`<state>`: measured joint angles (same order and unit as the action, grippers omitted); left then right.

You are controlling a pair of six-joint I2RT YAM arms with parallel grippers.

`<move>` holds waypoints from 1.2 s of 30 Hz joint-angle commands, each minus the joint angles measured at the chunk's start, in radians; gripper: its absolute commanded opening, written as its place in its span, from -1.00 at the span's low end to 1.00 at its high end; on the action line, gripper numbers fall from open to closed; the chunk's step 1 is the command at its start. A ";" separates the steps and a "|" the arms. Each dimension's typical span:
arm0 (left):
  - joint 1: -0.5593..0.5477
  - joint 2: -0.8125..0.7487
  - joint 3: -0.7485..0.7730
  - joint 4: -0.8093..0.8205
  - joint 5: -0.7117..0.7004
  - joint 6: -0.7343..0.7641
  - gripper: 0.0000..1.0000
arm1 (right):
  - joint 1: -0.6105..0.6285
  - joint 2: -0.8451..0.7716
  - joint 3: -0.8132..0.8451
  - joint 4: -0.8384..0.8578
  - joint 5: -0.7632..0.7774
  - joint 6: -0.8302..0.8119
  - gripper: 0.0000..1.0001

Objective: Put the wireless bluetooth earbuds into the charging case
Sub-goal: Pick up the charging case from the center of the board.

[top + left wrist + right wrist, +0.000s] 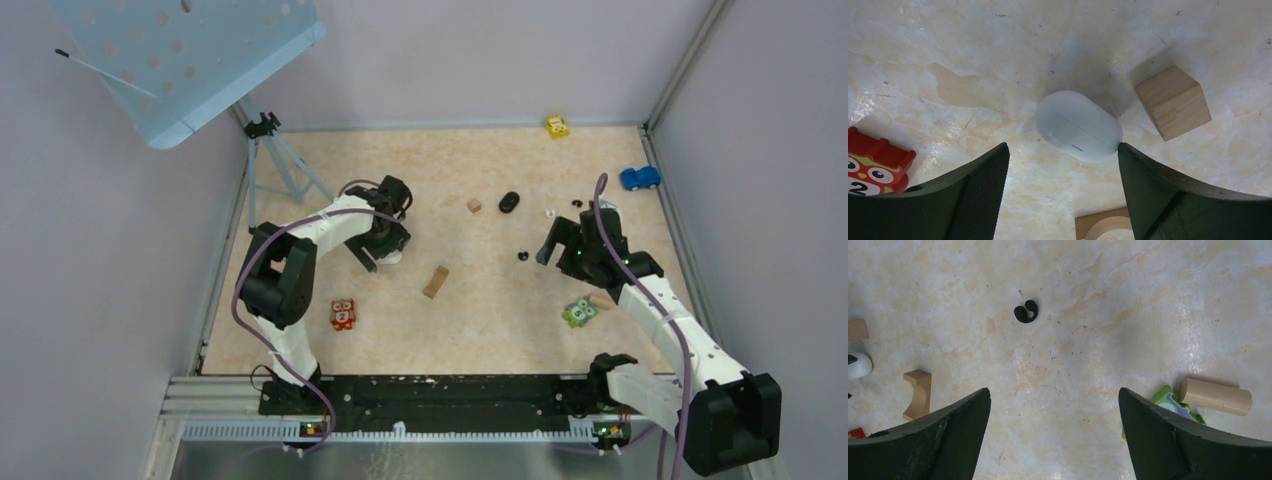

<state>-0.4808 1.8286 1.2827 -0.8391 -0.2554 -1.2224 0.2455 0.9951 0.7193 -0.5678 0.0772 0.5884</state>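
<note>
two toy cars point(639, 178), two owl blocks point(342, 314), four wooden blocks point(435, 282) — two charging cases point(1078, 125)

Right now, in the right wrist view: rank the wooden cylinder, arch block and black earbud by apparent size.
1. wooden cylinder: largest.
2. arch block: clearly smaller than the cylinder.
3. black earbud: clearly the smallest.
All three lie flat on the same tabletop, so distance from the camera barely skews the ranking.

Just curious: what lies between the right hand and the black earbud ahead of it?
Nothing. In the right wrist view, only bare table separates the right hand from the black earbud.
</note>
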 commanded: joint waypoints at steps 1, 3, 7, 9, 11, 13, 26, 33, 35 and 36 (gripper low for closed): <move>-0.002 0.007 0.016 0.025 -0.015 -0.004 0.66 | -0.007 -0.010 -0.006 0.021 -0.005 0.020 0.92; -0.002 0.025 0.025 0.032 -0.015 0.001 0.66 | -0.007 -0.001 -0.012 0.032 -0.017 0.026 0.91; -0.002 0.062 0.055 0.011 -0.050 0.012 0.57 | -0.007 0.016 -0.003 0.035 -0.031 0.034 0.91; 0.001 0.065 0.051 0.036 -0.049 0.044 0.58 | -0.008 0.013 -0.001 0.033 -0.029 0.035 0.91; 0.005 0.062 0.038 0.072 -0.025 0.080 0.59 | -0.006 0.009 -0.003 0.029 -0.027 0.033 0.91; 0.006 0.057 0.031 0.085 -0.032 0.098 0.56 | -0.007 0.006 -0.004 0.025 -0.023 0.032 0.91; 0.056 0.025 -0.020 0.323 0.139 0.513 0.72 | -0.007 0.010 -0.020 0.043 -0.039 0.039 0.90; 0.049 0.032 0.004 0.313 0.237 0.621 0.65 | -0.006 0.005 -0.026 0.045 -0.043 0.042 0.91; 0.047 0.014 -0.014 0.303 0.216 0.626 0.66 | -0.007 -0.005 -0.035 0.054 -0.047 0.043 0.91; 0.047 0.002 -0.028 0.302 0.206 0.624 0.66 | -0.007 -0.010 -0.040 0.057 -0.048 0.045 0.90</move>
<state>-0.4282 1.8854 1.2808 -0.5484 -0.0620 -0.6491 0.2455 1.0088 0.6910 -0.5514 0.0410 0.6151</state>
